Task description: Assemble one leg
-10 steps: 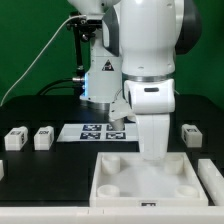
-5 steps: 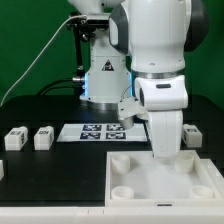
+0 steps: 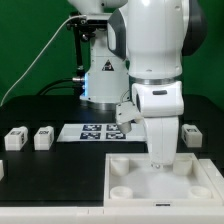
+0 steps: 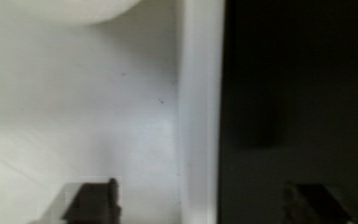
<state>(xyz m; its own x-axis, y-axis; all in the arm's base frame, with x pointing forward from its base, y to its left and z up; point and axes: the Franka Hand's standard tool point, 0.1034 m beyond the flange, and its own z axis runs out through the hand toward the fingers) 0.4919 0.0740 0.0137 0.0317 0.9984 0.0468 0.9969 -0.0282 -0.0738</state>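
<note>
Three legs sit loose on the bench (image 3: 60, 175), none held. Far-left leg (image 3: 12, 139) and second leg (image 3: 43, 137) are side by side but apart at the exterior view's left, and the right leg (image 3: 188, 133) is alone at the exterior view's right. Each is a small white block with black-and-white square markers on the top and side. All three are clear of the panel (image 3: 185, 178).

The arm (image 3: 155, 60) hangs over the panel's rear edge and hides all but the fingertips in the exterior view.

In the wrist view the gripper (image 4: 202, 205) is released: two dark fingers (image 4: 96, 200) spread apart, the panel's edge between them. Below it are the white panel surface, the panel's edge and the dark bench. The marker board (image 3: 95, 132) lies behind the panel.
</note>
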